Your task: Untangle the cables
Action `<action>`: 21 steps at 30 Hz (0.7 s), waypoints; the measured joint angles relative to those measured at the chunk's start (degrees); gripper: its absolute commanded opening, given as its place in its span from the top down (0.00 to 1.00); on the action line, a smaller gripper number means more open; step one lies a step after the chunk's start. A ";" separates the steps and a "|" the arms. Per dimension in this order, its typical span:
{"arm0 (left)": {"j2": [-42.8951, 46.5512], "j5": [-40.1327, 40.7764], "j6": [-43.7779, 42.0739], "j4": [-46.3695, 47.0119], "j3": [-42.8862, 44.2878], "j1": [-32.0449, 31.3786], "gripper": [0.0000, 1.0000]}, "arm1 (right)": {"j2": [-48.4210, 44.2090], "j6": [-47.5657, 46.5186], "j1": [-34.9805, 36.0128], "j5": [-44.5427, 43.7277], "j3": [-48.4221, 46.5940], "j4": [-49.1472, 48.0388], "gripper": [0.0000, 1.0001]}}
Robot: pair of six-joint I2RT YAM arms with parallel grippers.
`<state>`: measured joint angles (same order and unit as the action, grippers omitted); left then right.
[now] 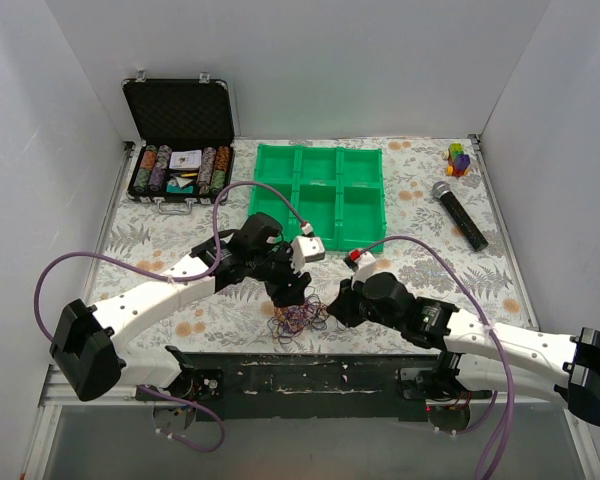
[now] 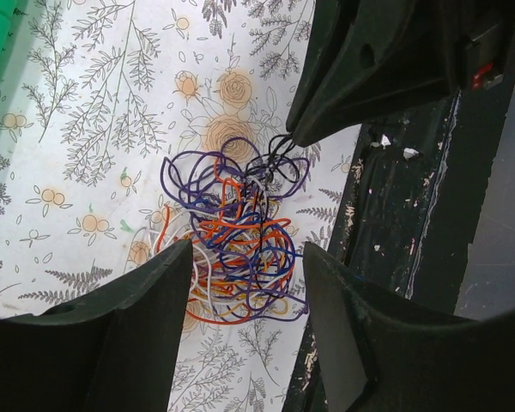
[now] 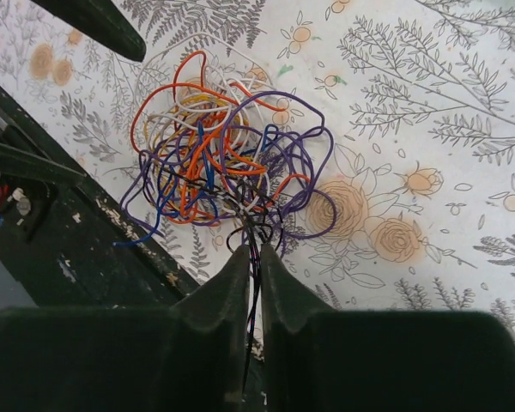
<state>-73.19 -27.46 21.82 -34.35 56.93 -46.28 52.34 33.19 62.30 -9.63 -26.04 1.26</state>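
We count one chip case (image 1: 178, 110) far left, its labels too small to read, one green tray (image 1: 320, 149) of six compartments, one microphone (image 1: 461, 215). Near the front edge, our left gripper (image 2: 247, 249) gapes astride the cables (image 2: 240, 232), one tangle; our right gripper (image 3: 256, 253) pinches its dark strands

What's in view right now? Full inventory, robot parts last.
tangle of thin wire cables: one; orange, purple, blue, white, dark; near table edge, between the grippers
hard case of poker chips: one; black, lid open; far left
six-compartment plastic tray: one; green; far centre
handheld microphone: one; black, grey head; right
block toy: one; multicoloured; far right corner
floral tablecloth: one; white, leaf print; covers the table
left gripper: open, fingers either side of the tangle
right gripper: shut on the tangle's dark strands
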 measured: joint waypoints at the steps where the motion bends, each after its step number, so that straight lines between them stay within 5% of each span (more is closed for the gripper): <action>1: 0.00 0.00 0.00 0.13 -0.09 -0.09 0.44 | 0.20 0.13 0.00 0.17 0.00 -0.04 0.97; 7: 0.22 0.02 -0.07 1.62 -2.34 -0.72 0.35 | 0.44 0.42 0.00 0.35 0.00 -0.04 0.99; 21: 6.86 4.46 1.18 11.80 -8.98 -3.02 0.36 | -7.39 -5.22 0.00 -2.08 -10.27 3.98 0.99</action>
<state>-66.32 -23.00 23.00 -22.55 47.94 -49.30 44.95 27.97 62.30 -11.70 -36.32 5.23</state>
